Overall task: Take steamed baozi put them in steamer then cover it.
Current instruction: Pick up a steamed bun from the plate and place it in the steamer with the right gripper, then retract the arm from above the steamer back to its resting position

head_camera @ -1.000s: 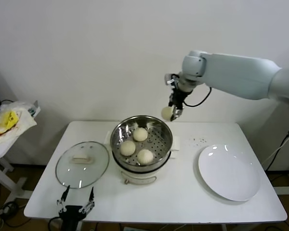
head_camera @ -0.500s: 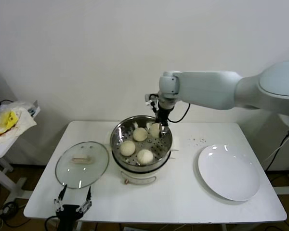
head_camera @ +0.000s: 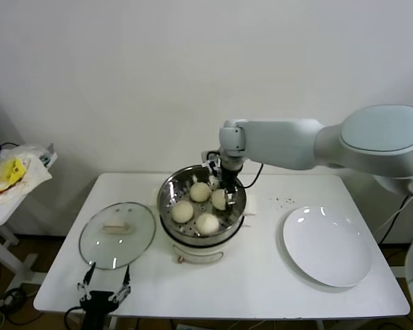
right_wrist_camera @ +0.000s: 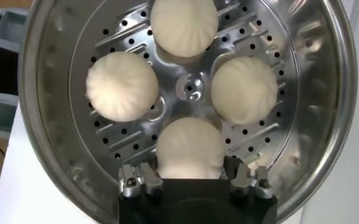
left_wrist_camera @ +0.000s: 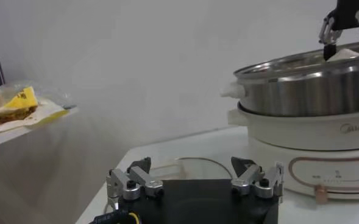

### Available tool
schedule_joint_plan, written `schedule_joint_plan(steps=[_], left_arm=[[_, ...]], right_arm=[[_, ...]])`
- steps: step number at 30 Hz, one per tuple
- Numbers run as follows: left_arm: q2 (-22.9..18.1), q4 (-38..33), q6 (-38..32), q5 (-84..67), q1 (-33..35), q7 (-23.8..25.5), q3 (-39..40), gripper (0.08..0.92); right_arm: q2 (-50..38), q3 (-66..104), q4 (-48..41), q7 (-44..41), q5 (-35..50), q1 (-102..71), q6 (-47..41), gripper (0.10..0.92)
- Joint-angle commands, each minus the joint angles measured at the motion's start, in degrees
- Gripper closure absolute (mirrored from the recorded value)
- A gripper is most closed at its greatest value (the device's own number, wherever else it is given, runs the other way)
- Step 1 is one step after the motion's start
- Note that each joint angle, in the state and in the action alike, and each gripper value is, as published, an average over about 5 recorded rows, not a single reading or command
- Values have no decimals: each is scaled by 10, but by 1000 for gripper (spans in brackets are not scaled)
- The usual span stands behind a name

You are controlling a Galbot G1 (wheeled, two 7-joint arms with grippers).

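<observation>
where the right gripper [head_camera: 222, 187] lets go of it, a smooth round baozi [right_wrist_camera: 189, 148] inside the perforated steel steamer [right_wrist_camera: 313, 91]

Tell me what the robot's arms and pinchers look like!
The right arm is fat, smooth and pale grey-white, with rounded joints and a thin black cable near its wrist. Its right gripper is small and black with silvery metal fingers. The left gripper looks alike: a black block with silver fingers and dark tips, plus a yellow wire.
</observation>
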Motion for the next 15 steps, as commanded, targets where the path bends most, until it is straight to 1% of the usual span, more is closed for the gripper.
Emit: schedule_joint_plan(steps=[1,3,11,13,15], left_arm=[[0,2,0,1,0,0,0,177],[1,4,-1,1,0,-1,0,177],[1,3,-2,4,2,-2,-3,177],[0,3,-3,6,3,-2,-5,177],[1,3,-5,9,3,-2,-8,177]], right_arm=[[2,-1,3,-5,-6,-2,-2,233],[-3,2,10,-5,-5,3,-2,210],[-48,33,47,-3,16,49,16,202],[-69,41,57,6,24,62,31,202],[-94,47,64,32,41,72,58,203]])
